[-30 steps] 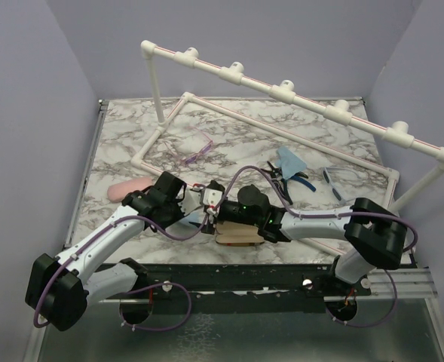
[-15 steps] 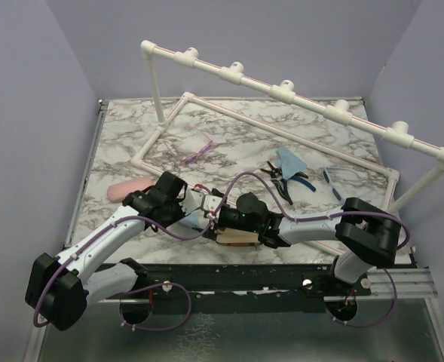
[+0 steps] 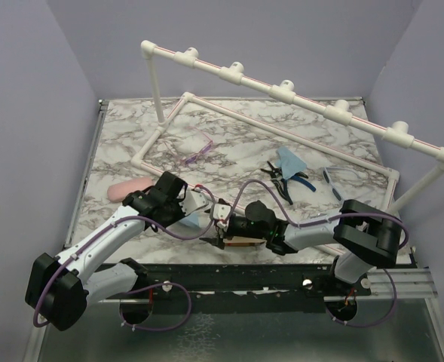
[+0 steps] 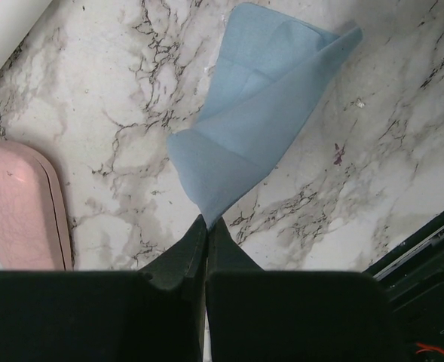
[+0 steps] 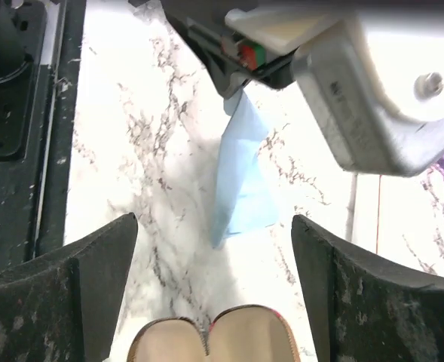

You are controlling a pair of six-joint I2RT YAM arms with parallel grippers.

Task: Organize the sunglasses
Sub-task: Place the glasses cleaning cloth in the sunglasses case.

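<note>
The pink-purple sunglasses (image 3: 196, 151) lie at the back left inside the pipe frame. The blue sunglasses (image 3: 341, 178) lie at the right. Only part of the pink-purple pair shows in the wrist views. My left gripper (image 3: 196, 208) (image 4: 206, 223) is shut on a corner of a light blue cloth (image 4: 255, 113), which hangs down to the table. My right gripper (image 3: 220, 227) (image 5: 214, 230) is open and empty, just above the near end of the brown case (image 3: 240, 240) (image 5: 210, 339). It faces the cloth (image 5: 240, 173) and the left gripper's tip.
A pink case (image 3: 128, 187) (image 4: 18, 207) lies left of the left gripper. Black-and-blue pliers (image 3: 288, 179) lie mid-table next to a second blue cloth (image 3: 289, 160). A white pipe rack (image 3: 286, 92) spans the back and right. The table's front edge (image 3: 282, 260) is close.
My right gripper has moved down and toward the front edge, now over the brown case and closer to the hanging cloth. The left arm has not moved.
</note>
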